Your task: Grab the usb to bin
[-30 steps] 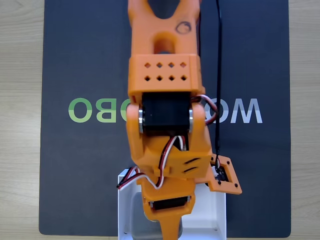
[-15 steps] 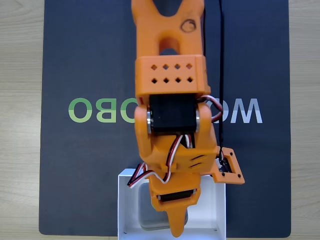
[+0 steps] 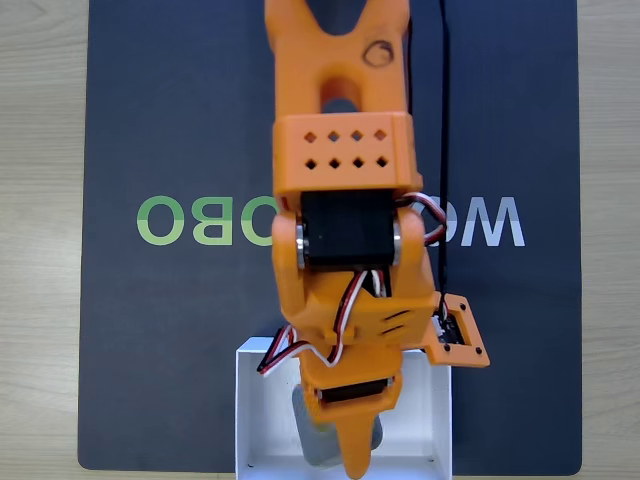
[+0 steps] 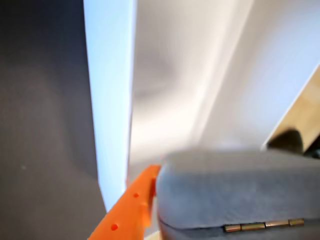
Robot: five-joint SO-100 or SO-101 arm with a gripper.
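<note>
Surface: pale wooden table [image 3: 40, 200] under a dark mat [image 3: 170, 120] that carries green and white lettering [image 3: 185, 221], read upside down in the fixed view.
Arm: orange arm [image 3: 340, 150] reaches down the middle of the fixed view, with a black servo [image 3: 348, 228] at the wrist and red, white and black wires [image 3: 345, 305] looped below it.
Camera mount: small orange frame [image 3: 458, 338] juts from the arm, on the right in the fixed view.
Gripper: gripper [image 3: 345, 440] hangs over the bin; one orange finger [image 4: 131, 205] shows in the wrist view, pressed against the side of the usb.
Finger state: other finger is hidden, so whether the fingers clamp the usb or merely touch it cannot be told.
Usb: grey, rounded usb [image 4: 235, 192] sits right beside the orange finger in the wrist view, with a brass-coloured hinge strip [image 4: 262, 226] along its seam; in the fixed view grey edges [image 3: 309, 432] peek out on either side of the finger tip, inside the bin's outline.
Bin: white bin [image 3: 255, 420] lies beneath the fingers at the mat's bottom edge; its wall [image 4: 112, 100] and floor stand beyond the finger in the wrist view.
</note>
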